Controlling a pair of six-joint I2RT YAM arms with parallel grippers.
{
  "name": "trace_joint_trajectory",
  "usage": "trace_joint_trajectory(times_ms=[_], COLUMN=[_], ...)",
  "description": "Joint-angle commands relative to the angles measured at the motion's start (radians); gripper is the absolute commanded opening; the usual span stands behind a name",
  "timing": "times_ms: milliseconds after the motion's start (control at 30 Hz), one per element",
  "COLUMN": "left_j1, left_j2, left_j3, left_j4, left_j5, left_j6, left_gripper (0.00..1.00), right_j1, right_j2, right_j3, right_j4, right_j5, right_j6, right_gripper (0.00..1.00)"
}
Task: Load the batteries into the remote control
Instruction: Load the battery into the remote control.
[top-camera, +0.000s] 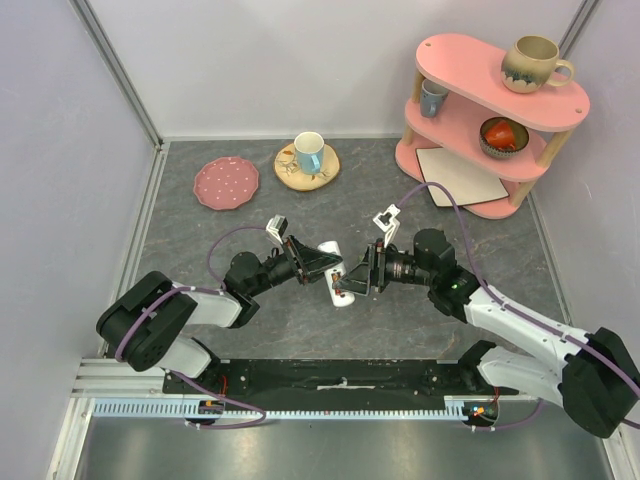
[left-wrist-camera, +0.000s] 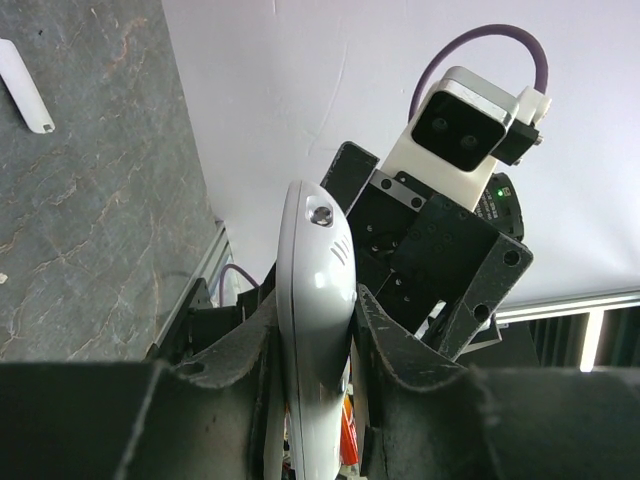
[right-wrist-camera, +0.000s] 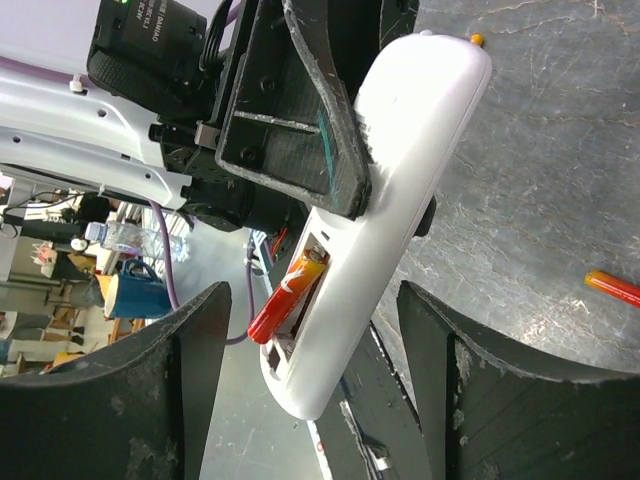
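My left gripper (top-camera: 325, 268) is shut on the white remote control (top-camera: 343, 296) and holds it above the table's middle. In the left wrist view the remote control (left-wrist-camera: 315, 260) stands edge-on between that gripper (left-wrist-camera: 315, 300)'s dark pads. The right wrist view shows the remote control (right-wrist-camera: 410, 150)'s rear recess with an orange-red battery (right-wrist-camera: 290, 290) lying tilted in it, one end sticking out. My right gripper (right-wrist-camera: 312, 295) is open; its fingers straddle the remote's lower end with a gap on each side. A second orange-red battery (right-wrist-camera: 612, 287) lies on the grey tabletop.
A pink three-tier shelf (top-camera: 495, 120) with mugs and a bowl stands at the back right. A pink plate (top-camera: 226, 183) and a mug on a wooden coaster (top-camera: 309, 155) sit at the back. A white strip (left-wrist-camera: 25, 85) lies on the tabletop.
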Motion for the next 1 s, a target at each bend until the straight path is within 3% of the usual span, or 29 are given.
trace_joint_trajectory(times_ms=[0, 967], left_j1=[0.004, 0.004], left_j2=[-0.028, -0.047], left_j3=[0.035, 0.038], left_j4=[0.375, 0.375], left_j5=[0.031, 0.037], left_j6=[-0.011, -0.006], left_gripper=[0.02, 0.02], right_j1=[-0.005, -0.028], right_j2=[0.018, 0.054], right_j3=[-0.009, -0.057], right_j4=[0.084, 0.184], right_j5=[-0.030, -0.066], right_j6=[0.037, 0.115], right_gripper=[0.74, 0.62])
